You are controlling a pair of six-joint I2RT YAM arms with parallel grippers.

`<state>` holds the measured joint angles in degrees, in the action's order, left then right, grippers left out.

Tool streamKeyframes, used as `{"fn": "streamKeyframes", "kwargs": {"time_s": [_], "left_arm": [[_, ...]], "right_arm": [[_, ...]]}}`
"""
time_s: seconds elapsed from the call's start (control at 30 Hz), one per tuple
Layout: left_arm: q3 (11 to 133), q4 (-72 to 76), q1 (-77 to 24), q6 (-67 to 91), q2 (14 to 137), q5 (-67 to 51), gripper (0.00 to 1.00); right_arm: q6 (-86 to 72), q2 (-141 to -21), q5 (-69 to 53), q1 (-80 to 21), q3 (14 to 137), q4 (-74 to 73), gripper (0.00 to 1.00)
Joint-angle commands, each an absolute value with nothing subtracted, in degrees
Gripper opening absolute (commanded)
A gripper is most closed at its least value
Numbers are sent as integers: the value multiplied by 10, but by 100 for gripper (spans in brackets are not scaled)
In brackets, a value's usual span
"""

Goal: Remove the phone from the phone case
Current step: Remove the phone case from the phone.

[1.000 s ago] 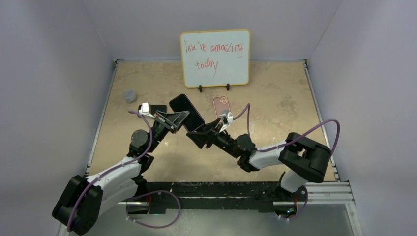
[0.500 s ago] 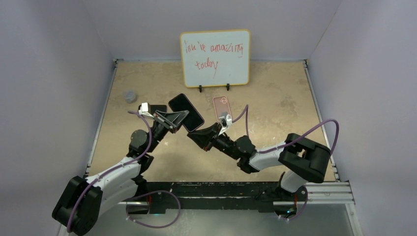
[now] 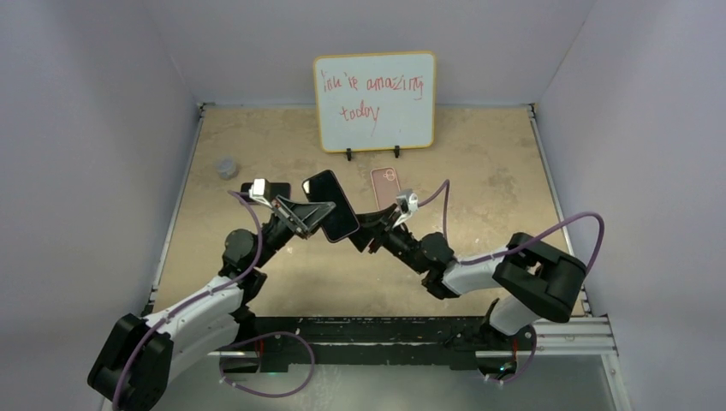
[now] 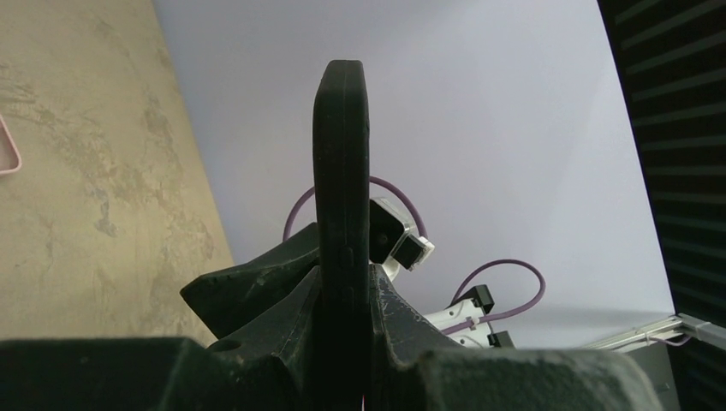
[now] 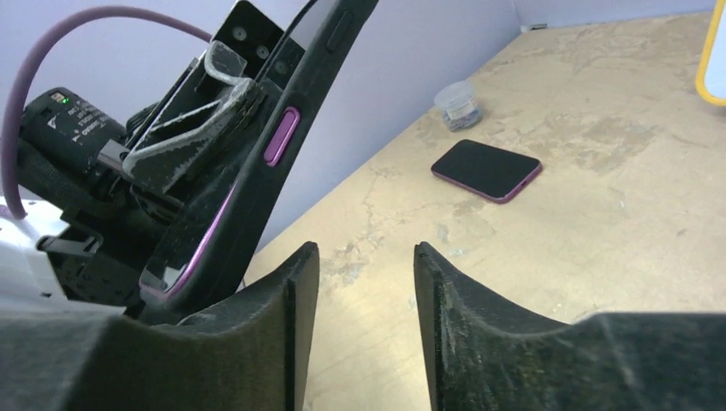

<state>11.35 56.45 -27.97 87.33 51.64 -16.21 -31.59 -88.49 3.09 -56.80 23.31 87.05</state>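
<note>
My left gripper (image 3: 315, 214) is shut on a phone in a black case (image 3: 330, 205) and holds it tilted above the table. In the left wrist view the cased phone (image 4: 341, 163) stands edge-on between the jaws of that gripper (image 4: 341, 278). My right gripper (image 3: 366, 231) is open and empty, just right of the phone's lower end. In the right wrist view its fingers (image 5: 366, 257) are apart over bare table, and the cased phone (image 5: 257, 163), with a purple side button, rises at the left, close by the left finger.
A dark phone with a purple edge (image 5: 485, 169) lies flat on the table, also seen behind the left gripper (image 3: 255, 187). A pink phone-shaped item (image 3: 385, 183) lies near the whiteboard (image 3: 374, 100). A small grey jar (image 3: 226, 166) stands at the left.
My left gripper has carried the cased phone a little toward the front and turned it slightly. My right wrist has shifted right, with the fingers still by the phone's lower end.
</note>
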Motion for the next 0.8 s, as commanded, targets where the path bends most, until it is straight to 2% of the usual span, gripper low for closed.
{"fn": "streamKeyframes", "kwargs": {"time_s": [0.0, 0.23, 0.6, 0.77], "left_arm": [[130, 605, -281, 850, 516, -147, 0], [109, 649, -279, 842, 547, -93, 0], [131, 657, -262, 840, 568, -107, 0], [130, 669, -256, 846, 570, -107, 0]], "right_arm": [[-331, -841, 23, -559, 198, 953, 50], [-376, -787, 66, -539, 138, 932, 60], [-357, -758, -89, -531, 191, 881, 62], [-355, -777, -93, -532, 217, 873, 63]]}}
